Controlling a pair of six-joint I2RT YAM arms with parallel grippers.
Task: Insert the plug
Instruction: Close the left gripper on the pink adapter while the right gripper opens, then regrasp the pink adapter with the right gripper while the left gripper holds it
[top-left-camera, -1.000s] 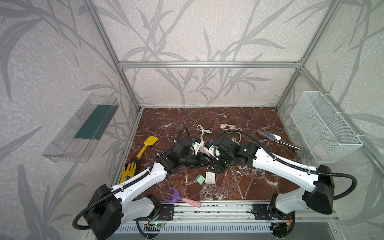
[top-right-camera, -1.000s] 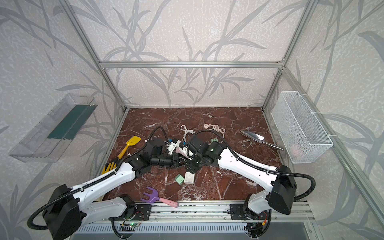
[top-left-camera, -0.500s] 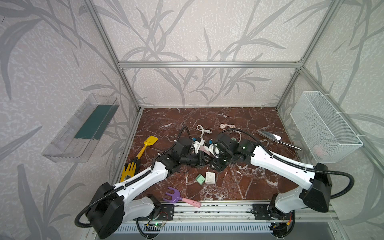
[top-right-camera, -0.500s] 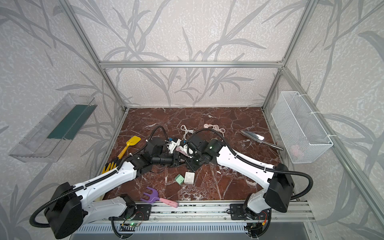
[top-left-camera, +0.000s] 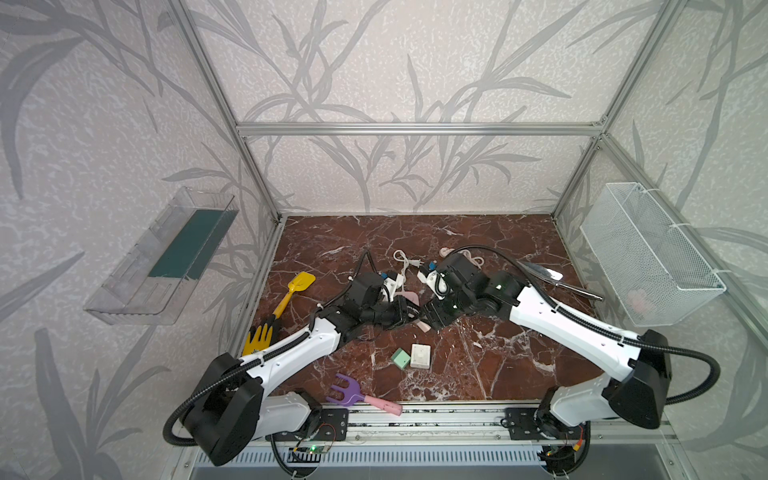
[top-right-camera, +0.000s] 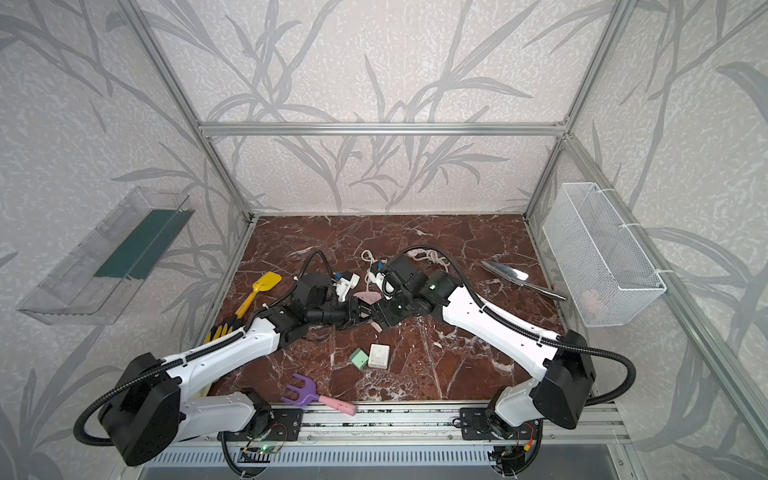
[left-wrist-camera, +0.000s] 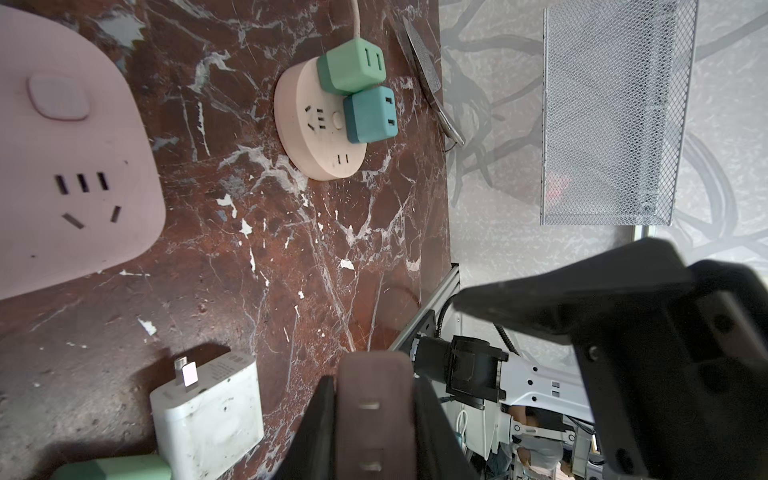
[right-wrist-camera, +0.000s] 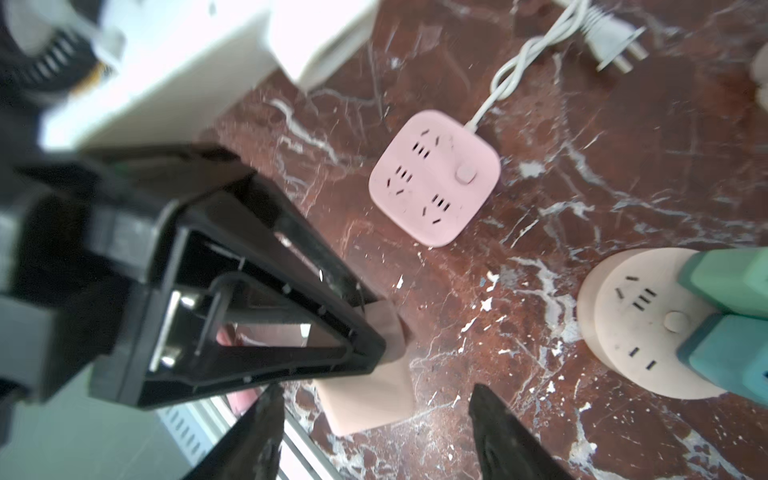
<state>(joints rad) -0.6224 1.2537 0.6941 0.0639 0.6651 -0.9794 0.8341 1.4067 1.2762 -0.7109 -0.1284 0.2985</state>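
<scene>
A pink plug cube with two metal prongs sits between the fingers of my left gripper, which is shut on it. In both top views the two grippers meet at mid-table, left gripper against right gripper, with the plug between them. My right gripper is open, its fingers standing apart on either side of the plug with gaps. A pink square power strip lies just beyond. A round peach strip carries a green and a teal cube.
A white charger and a green cube lie near the front. A yellow shovel and purple fork are on the left, a silver trowel on the right. A wire basket hangs on the right wall.
My left gripper has shut on the pink plug. My right gripper has opened and let go of it. Both arms stay close together at mid-table.
</scene>
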